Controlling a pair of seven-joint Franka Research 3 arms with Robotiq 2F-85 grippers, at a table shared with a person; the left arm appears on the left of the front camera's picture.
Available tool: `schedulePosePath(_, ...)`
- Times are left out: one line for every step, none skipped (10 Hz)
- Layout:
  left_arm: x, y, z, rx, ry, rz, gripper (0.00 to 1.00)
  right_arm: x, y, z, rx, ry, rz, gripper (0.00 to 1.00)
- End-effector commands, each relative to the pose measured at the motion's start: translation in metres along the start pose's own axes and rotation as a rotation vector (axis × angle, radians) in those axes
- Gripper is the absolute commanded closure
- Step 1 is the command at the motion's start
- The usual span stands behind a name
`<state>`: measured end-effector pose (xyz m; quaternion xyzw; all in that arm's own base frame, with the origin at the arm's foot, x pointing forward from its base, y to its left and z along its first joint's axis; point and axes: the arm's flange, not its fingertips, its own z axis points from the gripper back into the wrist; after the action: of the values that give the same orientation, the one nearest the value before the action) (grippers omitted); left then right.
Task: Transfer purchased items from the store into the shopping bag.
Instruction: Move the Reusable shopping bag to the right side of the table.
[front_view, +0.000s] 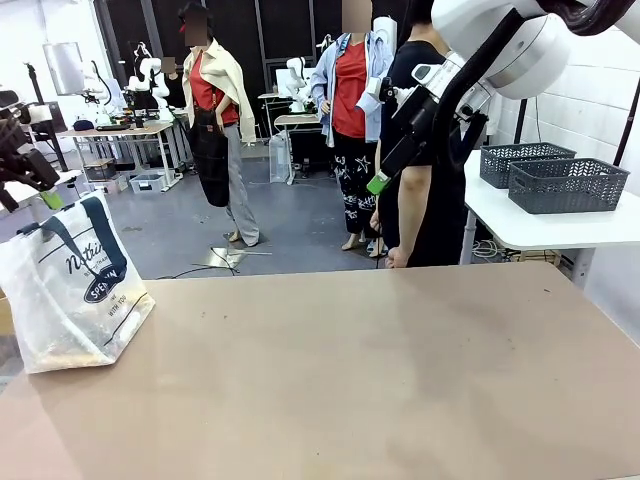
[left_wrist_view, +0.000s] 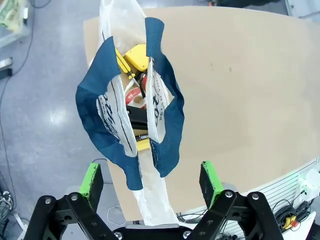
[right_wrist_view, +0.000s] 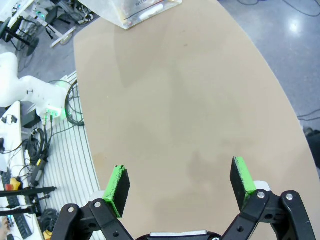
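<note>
The shopping bag (front_view: 70, 290), clear plastic with navy handles and script print, stands at the table's left edge. My left gripper (front_view: 40, 195) hovers just above it. From the left wrist, the bag's mouth (left_wrist_view: 135, 95) gapes between its navy handles. Purchased items lie inside it: a yellow pack (left_wrist_view: 135, 56) and red, white and tan goods. The left gripper (left_wrist_view: 150, 182) is open and holds nothing. My right gripper (front_view: 385, 178) hangs high at the right, open. In the right wrist view the right gripper (right_wrist_view: 180, 186) is above bare table, with the bag (right_wrist_view: 145, 10) far off.
Two dark grey slotted baskets (front_view: 565, 185) (front_view: 522, 160) stand on a white side table (front_view: 560, 228) at the right; which of them is the store I cannot tell. A person (front_view: 425, 200) stands at the far side behind the right arm. The tan tabletop (front_view: 380, 370) spreads wide.
</note>
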<state>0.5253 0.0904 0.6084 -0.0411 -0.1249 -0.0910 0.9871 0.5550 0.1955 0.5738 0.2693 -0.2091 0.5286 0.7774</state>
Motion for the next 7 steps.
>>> schedulePosePath(-0.0022, -0.0022, 0.0079, -0.031, -0.015, -0.034, 0.0, 0.0011, 0.0005, 0.0015, -0.001, 0.018, -0.005, 0.0)
schedulePosePath(-0.003, -0.0036, 0.0085, -0.041, -0.014, -0.048, 0.0, 0.0011, 0.0005, 0.0015, -0.001, 0.018, -0.005, 0.0)
schedulePosePath(-0.0029, -0.0038, 0.0057, -0.042, -0.013, -0.059, 0.0, 0.0011, 0.0005, 0.0015, -0.001, 0.018, -0.005, 0.0)
schedulePosePath(-0.0006, -0.0035, 0.0049, -0.002, -0.008, -0.015, 0.0, 0.0011, 0.0005, 0.0015, -0.001, 0.018, -0.005, 0.0)
schedulePosePath(-0.0006, -0.0035, 0.0049, -0.002, -0.008, -0.015, 0.0, 0.0011, 0.0005, 0.0015, -0.001, 0.018, -0.005, 0.0)
schedulePosePath(-0.0006, -0.0035, 0.0049, -0.002, -0.008, -0.015, 0.0, 0.0011, 0.0005, 0.0015, -0.001, 0.018, -0.005, 0.0)
schedulePosePath(-0.0006, -0.0035, 0.0049, -0.002, -0.008, -0.015, 0.0, 0.0011, 0.0005, 0.0015, -0.001, 0.018, -0.005, 0.0)
